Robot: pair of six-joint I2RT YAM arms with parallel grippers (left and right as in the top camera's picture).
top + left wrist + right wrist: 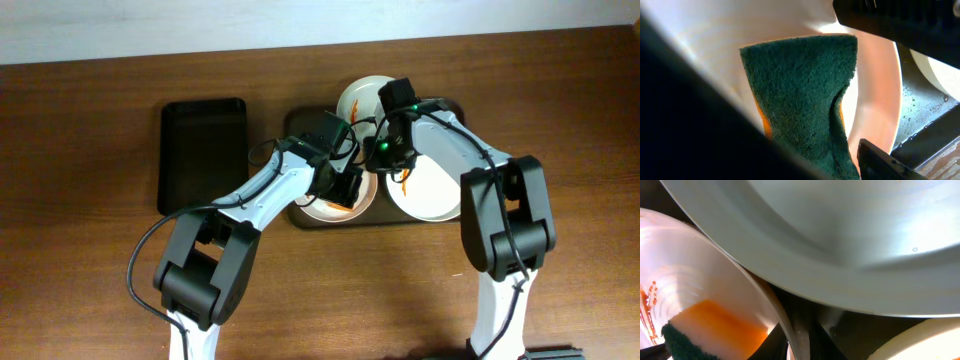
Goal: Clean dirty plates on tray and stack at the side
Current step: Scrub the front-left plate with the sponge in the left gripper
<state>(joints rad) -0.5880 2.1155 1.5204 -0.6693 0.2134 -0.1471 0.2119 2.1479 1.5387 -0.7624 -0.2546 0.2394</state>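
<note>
Dirty plates: three, round, white, all lying on the tray, a dark brown tray at mid-tabletop.
- Rear plate: orange-red streak near its left side, partly under the right arm.
- Right plate: orange-red smear near its left edge.
- Front-left plate: largely covered by the left gripper; the right wrist view shows an orange-red streak on its inner wall.

Sponge: green scouring face, orange backing. It is between the left gripper's part-open fingers, bent, and pressed into the bowl of the front-left plate.

Right gripper: low over the tray's centre, among the three plates. The rim of the front-left plate runs between its dark fingers; whether they pinch the rim or stand released cannot be told. The upper face of another plate fills the upper part of the right wrist view.

Black tray: smaller, on the tabletop left of the brown tray, apart from it.
</note>
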